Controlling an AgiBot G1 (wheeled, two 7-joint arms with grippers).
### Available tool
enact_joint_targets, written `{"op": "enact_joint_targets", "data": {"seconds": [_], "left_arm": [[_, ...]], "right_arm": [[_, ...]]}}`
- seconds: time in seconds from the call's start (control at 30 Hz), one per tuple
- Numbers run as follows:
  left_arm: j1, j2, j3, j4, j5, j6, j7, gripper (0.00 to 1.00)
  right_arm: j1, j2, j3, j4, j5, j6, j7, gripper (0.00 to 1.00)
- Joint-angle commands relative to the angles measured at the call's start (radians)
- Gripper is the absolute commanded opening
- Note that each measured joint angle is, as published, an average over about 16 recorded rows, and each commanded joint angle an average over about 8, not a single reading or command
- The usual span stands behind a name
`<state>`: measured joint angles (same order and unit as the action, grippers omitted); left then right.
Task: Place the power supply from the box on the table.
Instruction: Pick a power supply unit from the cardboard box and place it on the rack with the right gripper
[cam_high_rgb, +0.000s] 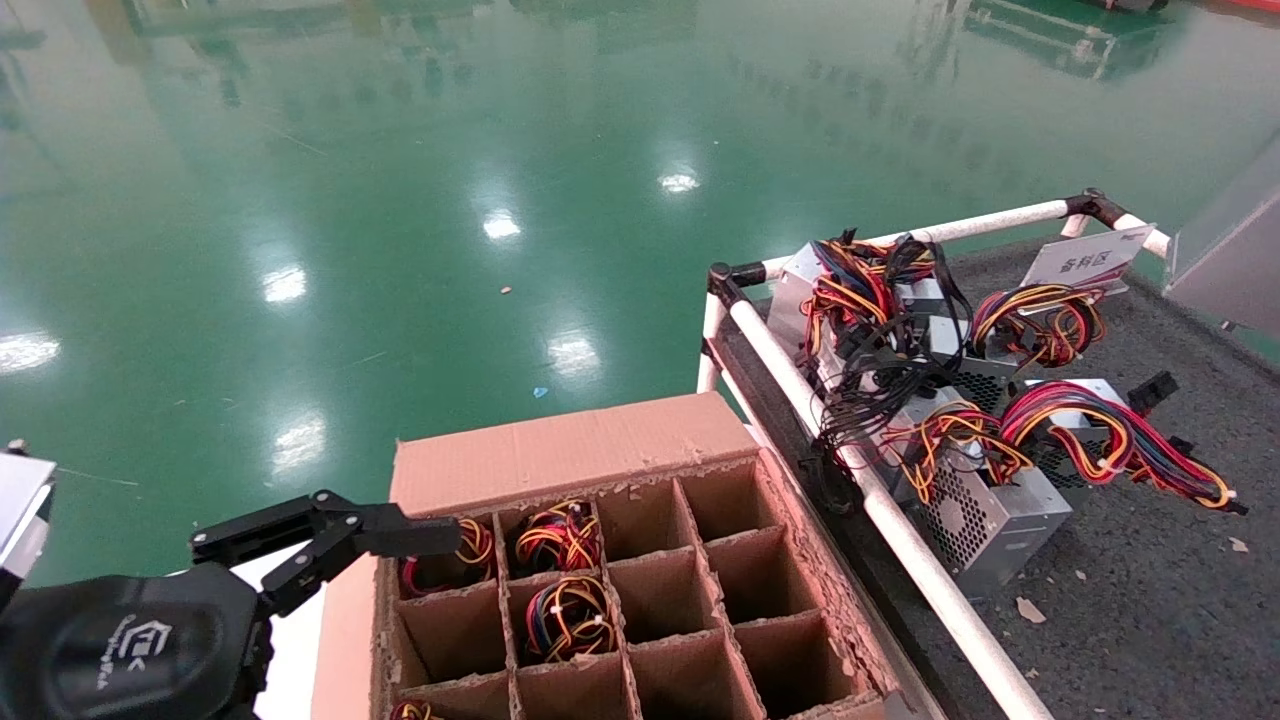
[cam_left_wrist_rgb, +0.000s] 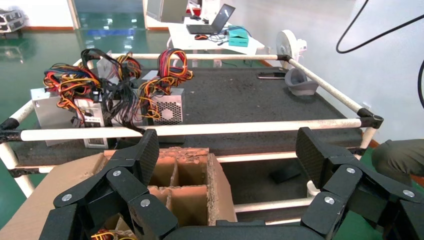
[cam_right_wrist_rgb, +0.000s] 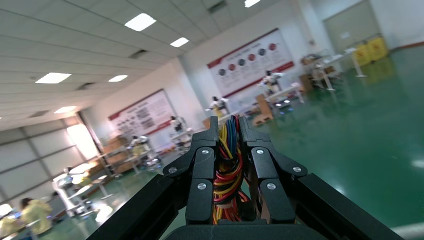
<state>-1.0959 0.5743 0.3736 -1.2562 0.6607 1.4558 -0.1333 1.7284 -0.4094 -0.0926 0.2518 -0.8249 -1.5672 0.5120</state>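
Observation:
My right gripper (cam_right_wrist_rgb: 228, 122) is shut on a bundle of red, yellow, blue and black wires (cam_right_wrist_rgb: 227, 172) of a power supply; the metal unit itself shows at the head view's right edge, and this gripper is outside the head view. The box (cam_high_rgb: 560, 450) stands low in the middle, with wire bundles (cam_high_rgb: 558, 535) showing in some left cells. At the box's left edge, my left gripper (cam_high_rgb: 340, 530) hangs open and holds nothing. In the left wrist view its fingers (cam_left_wrist_rgb: 147, 150) straddle a corner of the box (cam_left_wrist_rgb: 195, 200). The table (cam_high_rgb: 1120, 600) lies to the right.
Several power supplies (cam_high_rgb: 985, 510) with tangled wires lie on the table's near-left part, behind the white rail (cam_high_rgb: 900, 530). A white sign (cam_high_rgb: 1085, 258) stands at the table's far edge. Glossy green floor (cam_high_rgb: 400, 200) lies beyond the box.

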Motion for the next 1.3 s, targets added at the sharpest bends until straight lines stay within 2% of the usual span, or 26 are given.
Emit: {"op": "enact_joint_targets", "data": {"seconds": [0.03, 0.23, 0.53, 0.9, 1.3], "left_arm": [[0.000, 0.000, 0.000, 0.000, 0.000, 0.000, 0.000, 1.00], [0.000, 0.000, 0.000, 0.000, 0.000, 0.000, 0.000, 1.00], [0.000, 0.000, 0.000, 0.000, 0.000, 0.000, 0.000, 1.00], [0.000, 0.000, 0.000, 0.000, 0.000, 0.000, 0.000, 1.00], [0.000, 0.000, 0.000, 0.000, 0.000, 0.000, 0.000, 1.00]], "right_arm": [[0.000, 0.013, -0.004, -0.031, -0.010, -0.001, -0.023, 0.00], [-0.055, 0.041, 0.004, -0.056, 0.030, -0.026, -0.029, 0.00], [-0.204, 0.081, 0.027, -0.027, 0.146, -0.032, 0.006, 0.00], [-0.476, 0.118, 0.043, 0.074, 0.320, -0.037, 0.036, 0.00], [-0.745, 0.121, 0.054, 0.156, 0.481, -0.032, -0.005, 0.00]]}}
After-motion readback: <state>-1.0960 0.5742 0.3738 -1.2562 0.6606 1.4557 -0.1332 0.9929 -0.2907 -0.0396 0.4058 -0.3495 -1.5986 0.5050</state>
